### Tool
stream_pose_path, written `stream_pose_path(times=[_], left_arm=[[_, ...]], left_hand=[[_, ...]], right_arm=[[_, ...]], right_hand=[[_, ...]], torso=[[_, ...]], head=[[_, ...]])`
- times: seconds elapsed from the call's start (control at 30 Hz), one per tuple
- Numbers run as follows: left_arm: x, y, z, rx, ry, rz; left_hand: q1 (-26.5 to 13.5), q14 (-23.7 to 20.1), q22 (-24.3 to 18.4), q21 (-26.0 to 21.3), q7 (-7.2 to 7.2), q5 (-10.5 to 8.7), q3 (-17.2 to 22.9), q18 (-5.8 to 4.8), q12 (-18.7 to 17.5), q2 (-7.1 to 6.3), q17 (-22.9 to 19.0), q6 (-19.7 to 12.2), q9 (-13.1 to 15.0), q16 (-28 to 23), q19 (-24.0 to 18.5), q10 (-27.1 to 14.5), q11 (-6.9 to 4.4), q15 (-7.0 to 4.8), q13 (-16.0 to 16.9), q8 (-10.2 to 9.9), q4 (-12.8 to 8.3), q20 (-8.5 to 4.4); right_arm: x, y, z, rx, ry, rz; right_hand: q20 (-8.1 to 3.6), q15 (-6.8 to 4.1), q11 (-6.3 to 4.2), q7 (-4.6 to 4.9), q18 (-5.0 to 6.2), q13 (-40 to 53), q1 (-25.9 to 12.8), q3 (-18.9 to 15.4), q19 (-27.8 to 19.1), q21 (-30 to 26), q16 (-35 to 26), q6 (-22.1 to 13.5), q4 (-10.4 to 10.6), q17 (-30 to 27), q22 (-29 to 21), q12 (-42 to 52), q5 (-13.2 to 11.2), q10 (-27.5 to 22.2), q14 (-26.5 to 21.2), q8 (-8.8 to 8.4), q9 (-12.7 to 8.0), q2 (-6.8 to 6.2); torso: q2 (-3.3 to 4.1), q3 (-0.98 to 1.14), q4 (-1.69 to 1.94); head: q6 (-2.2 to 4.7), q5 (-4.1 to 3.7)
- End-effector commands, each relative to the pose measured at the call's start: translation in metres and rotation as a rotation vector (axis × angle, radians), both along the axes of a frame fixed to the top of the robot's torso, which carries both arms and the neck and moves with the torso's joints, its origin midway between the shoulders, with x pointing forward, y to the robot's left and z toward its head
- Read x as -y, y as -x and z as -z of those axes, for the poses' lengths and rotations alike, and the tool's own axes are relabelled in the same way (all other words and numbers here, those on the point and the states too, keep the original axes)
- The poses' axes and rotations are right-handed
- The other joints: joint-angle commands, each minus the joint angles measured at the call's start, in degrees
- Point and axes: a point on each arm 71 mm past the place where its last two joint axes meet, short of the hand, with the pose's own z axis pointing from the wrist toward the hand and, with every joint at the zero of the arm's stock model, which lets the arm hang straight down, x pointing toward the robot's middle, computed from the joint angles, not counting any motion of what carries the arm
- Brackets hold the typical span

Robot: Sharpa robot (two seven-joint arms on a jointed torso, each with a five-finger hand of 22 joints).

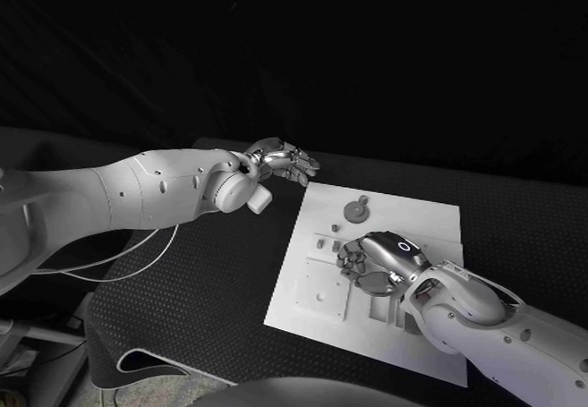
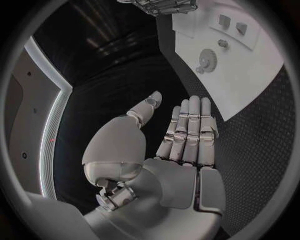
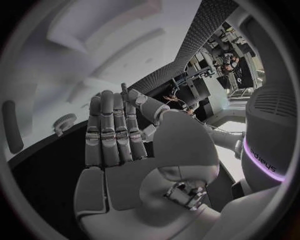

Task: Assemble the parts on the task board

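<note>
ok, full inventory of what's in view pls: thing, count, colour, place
table: 1, black, under everything
task board: 1, white, middle of table, under the right hand
gear-shaped part: 1, grey, far end of board, clear of both hands
small raised parts: several, grey, mid-board; exact count unclear
cable: 1, white, hanging below the left arm
left hand: 1, silver, off the board's far left corner, fingers straight, holds nothing
right hand: 1, silver, over mid-board, fingers partly curled, nothing visibly held
</note>
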Motion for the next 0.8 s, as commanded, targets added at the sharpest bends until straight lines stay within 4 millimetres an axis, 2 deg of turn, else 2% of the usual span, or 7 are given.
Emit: stream_pose_path(times=[0.03, 0.47, 0.8], left_arm=[[0.002, -0.001, -0.003, 0.014, 0.012, -0.001], [0.005, -0.003, -0.004, 0.018, 0.012, 0.001], [0.006, -0.003, -0.005, 0.019, 0.013, 0.003]], left_hand=[[0.3, 0.5, -0.1, 0.3, 0.22, -0.02, -0.2, 0.01, 0.2, -0.11, 0.1, 0.0, -0.1, -0.2, 0.4, -0.2, -0.2, -0.02, -0.1, 0.4, 0.1, -0.02], [0.3, 0.5, -0.1, 0.3, 0.19, -0.02, -0.2, 0.01, 0.3, -0.13, 0.1, 0.1, -0.1, -0.3, 0.4, -0.2, -0.23, -0.03, -0.1, 0.4, 0.1, -0.02], [0.3, 0.5, -0.2, 0.3, 0.19, -0.02, -0.2, 0.0, 0.3, -0.14, 0.2, 0.1, -0.1, -0.3, 0.4, -0.2, -0.24, -0.03, -0.1, 0.4, 0.1, -0.02]], right_arm=[[-0.002, 0.002, 0.003, 0.015, 0.013, -0.028], [-0.009, 0.009, 0.012, 0.004, 0.028, -0.053], [-0.012, 0.01, 0.016, 0.012, 0.049, -0.062]], right_hand=[[0.12, -0.36, 0.14, 0.24, 0.75, 0.1, 0.0, 0.1, 0.1, 0.2, -0.1, 0.1, -0.2, 0.1, 1.4, -0.2, 0.2, 0.1, -0.1, -0.08, 0.1, 0.42], [0.12, -0.36, 0.14, 0.24, 0.76, 0.2, 0.0, 0.1, 0.0, 0.3, -0.1, 0.1, -0.2, 0.1, 1.4, -0.2, 0.2, 0.1, -0.1, -0.1, 0.1, 0.43], [0.12, -0.36, 0.14, 0.24, 0.75, 0.2, 0.0, 0.1, 0.0, 0.3, -0.2, 0.1, -0.2, 0.1, 1.4, -0.2, 0.2, 0.1, -0.1, -0.11, 0.1, 0.43]], torso=[[-0.01, 0.0, 0.0], [-0.01, -0.03, 0.07], [-0.02, -0.01, 0.01]], head=[[-0.39, 0.61], [-0.98, 1.27], [-1.14, 1.49]])
